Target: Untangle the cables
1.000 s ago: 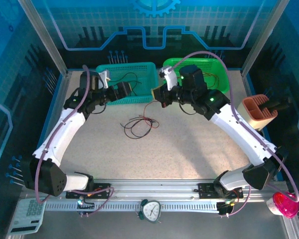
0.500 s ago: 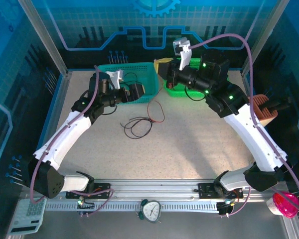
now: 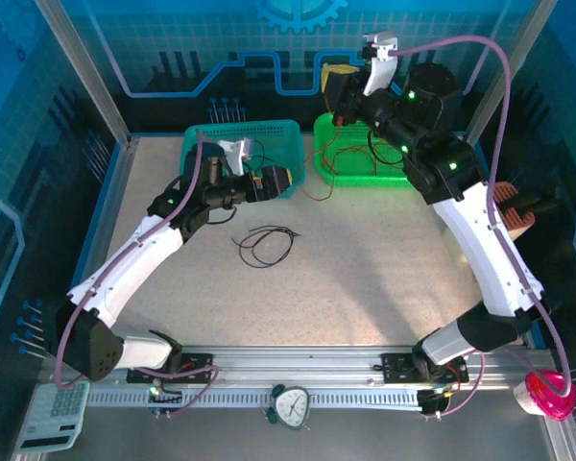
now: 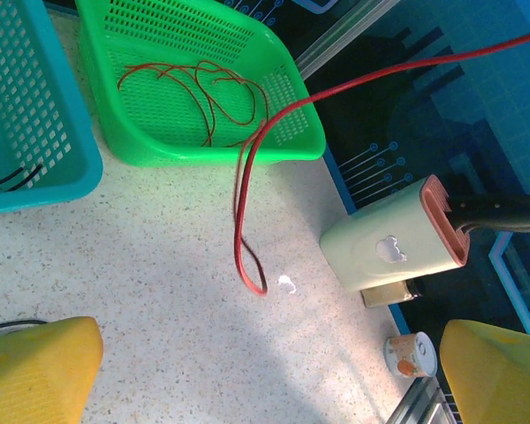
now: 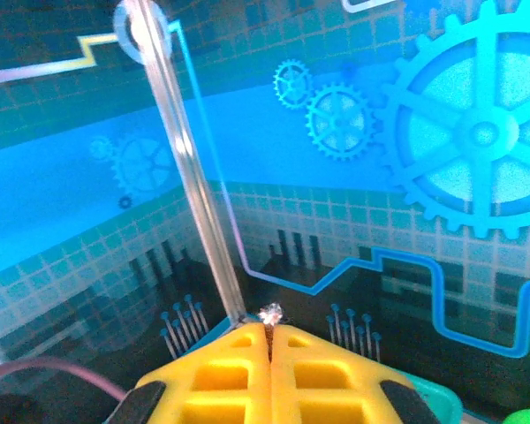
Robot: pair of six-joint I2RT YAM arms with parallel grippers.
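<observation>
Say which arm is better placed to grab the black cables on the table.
Left: the left gripper is open, close to the black cables; the right gripper, raised over the green basket, is shut on the red cable.

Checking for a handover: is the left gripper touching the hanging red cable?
Apart. In the left wrist view the left gripper is open, and the low loop of the red cable sits well ahead of both yellow fingers, bare table between.

Right arm is stretched way up toward the back, wrist high. The right gripper (image 3: 337, 81) has its yellow fingers (image 5: 212, 380) pressed flat together, pinching a red cable (image 4: 237, 221). Left arm reaches forward well above the table with the elbow bent, and the left gripper (image 3: 274, 181) has its jaws spread wide.
</observation>
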